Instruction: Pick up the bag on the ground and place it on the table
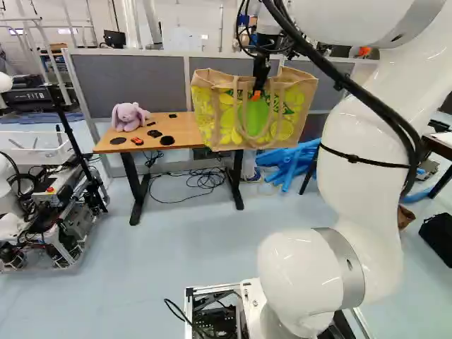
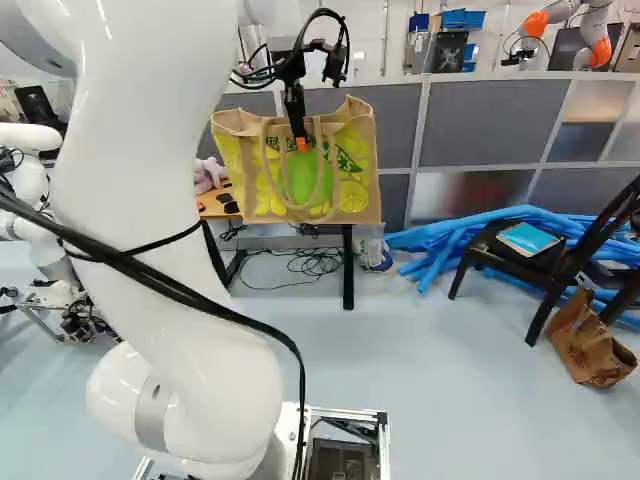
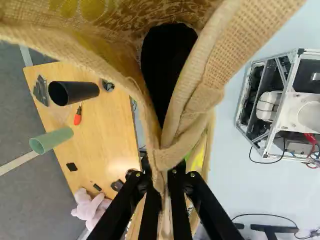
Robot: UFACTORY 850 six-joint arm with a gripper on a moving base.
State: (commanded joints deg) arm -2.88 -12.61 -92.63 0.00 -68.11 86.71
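My gripper [image 1: 258,86] holds up a burlap bag [image 1: 296,106] with yellow and green print, which hangs upright with its handles looped over the front in the left base view. In the wrist view the fingers of the gripper [image 3: 166,192] pinch the bag's strap and rim [image 3: 172,156] from two sides. Behind and left of the bag stands the wooden table [image 1: 180,128]; the bag covers its right end in the left base view. Whether the bag touches the tabletop, I cannot tell.
A pink plush toy [image 1: 128,116], black pieces and tubes [image 3: 51,140] lie on the table. Grey partitions [image 1: 134,75] stand behind it. Blue foam tubes [image 2: 450,235], a black chair [image 2: 545,262] and a brown bag [image 2: 590,342] are to the right. Another robot [image 2: 30,190] stands left.
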